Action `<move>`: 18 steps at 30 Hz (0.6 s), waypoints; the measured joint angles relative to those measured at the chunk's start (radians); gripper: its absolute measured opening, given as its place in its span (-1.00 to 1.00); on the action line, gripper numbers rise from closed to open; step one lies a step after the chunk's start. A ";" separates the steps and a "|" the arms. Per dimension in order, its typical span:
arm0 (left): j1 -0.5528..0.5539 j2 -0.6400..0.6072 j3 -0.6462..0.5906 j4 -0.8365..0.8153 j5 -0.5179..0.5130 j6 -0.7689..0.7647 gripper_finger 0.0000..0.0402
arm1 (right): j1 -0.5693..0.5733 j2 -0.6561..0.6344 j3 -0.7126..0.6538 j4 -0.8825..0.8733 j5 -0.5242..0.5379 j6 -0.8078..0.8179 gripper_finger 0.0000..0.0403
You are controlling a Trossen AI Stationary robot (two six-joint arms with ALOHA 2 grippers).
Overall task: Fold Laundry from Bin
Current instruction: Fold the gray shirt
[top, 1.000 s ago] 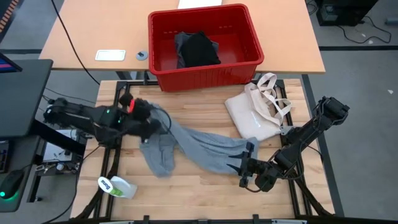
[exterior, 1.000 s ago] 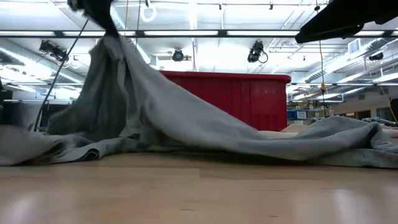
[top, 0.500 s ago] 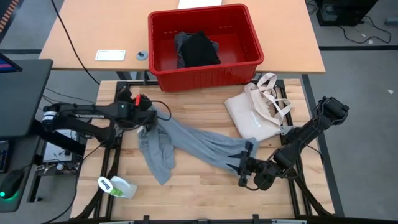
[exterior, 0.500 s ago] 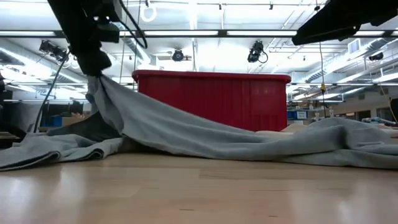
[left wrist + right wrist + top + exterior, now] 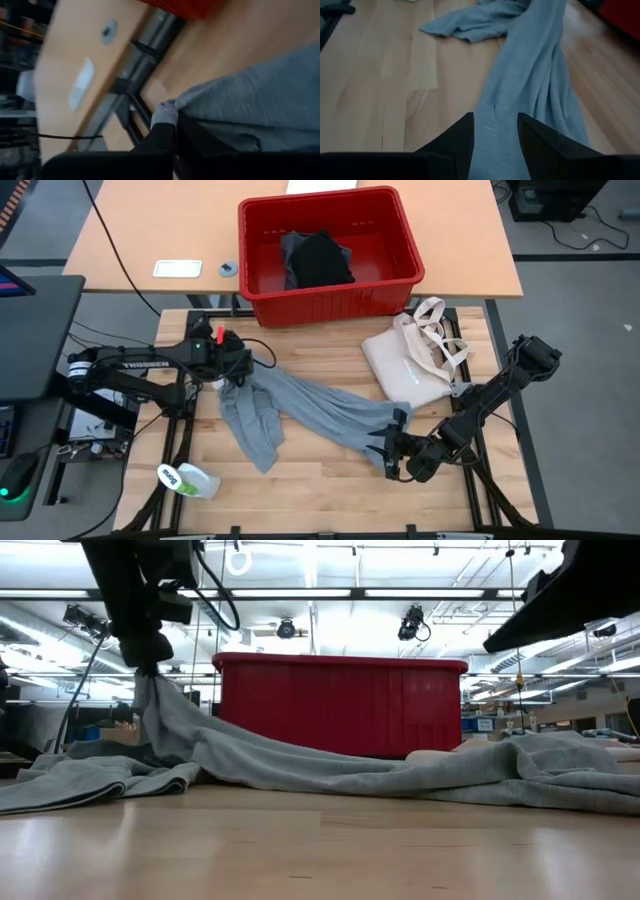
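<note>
left gripper (image 5: 232, 372) clenched on one end of the light grey cotton t-shirt (image 5: 300, 410) stretched across the wooden table (image 5: 320, 490), right gripper (image 5: 393, 442) open above its other end, fingertips clear of the cloth, dark garment half-seen inside the red plastic bin (image 5: 330, 292)

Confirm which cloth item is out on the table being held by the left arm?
The light grey T-shirt; the left gripper pinches one end and the right gripper is open above the other. The black garment sits in the red bin.
</note>
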 joint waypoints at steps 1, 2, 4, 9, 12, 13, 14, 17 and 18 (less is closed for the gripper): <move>-0.002 0.000 0.000 -0.005 0.023 0.000 -0.89 | 0.000 0.000 -0.002 0.000 -0.007 0.005 -0.21; -0.008 0.000 0.000 -0.010 0.042 0.005 -0.83 | 0.000 0.000 -0.003 -0.001 -0.017 0.011 -0.21; -0.027 0.000 0.000 -0.022 0.063 0.029 -0.66 | 0.000 0.000 -0.004 -0.015 -0.032 0.025 -0.21; -0.091 0.000 0.061 -0.047 0.091 0.036 -0.13 | -0.007 0.000 -0.004 -0.066 -0.047 0.053 -0.21; -0.147 0.000 0.137 -0.021 0.228 0.027 0.10 | -0.032 -0.001 0.004 -0.161 -0.105 0.085 -0.22; -0.171 0.000 0.159 -0.009 0.291 0.026 0.15 | -0.045 -0.001 0.012 -0.212 -0.146 0.115 -0.22; -0.201 0.000 0.176 -0.005 0.334 0.021 0.19 | -0.058 -0.001 0.019 -0.259 -0.187 0.147 -0.22; -0.307 0.000 0.190 0.017 0.388 0.011 0.21 | -0.089 -0.002 0.019 -0.376 -0.294 0.229 -0.22; -0.349 0.000 0.184 0.025 0.400 0.004 0.20 | -0.094 -0.002 0.019 -0.390 -0.318 0.242 -0.22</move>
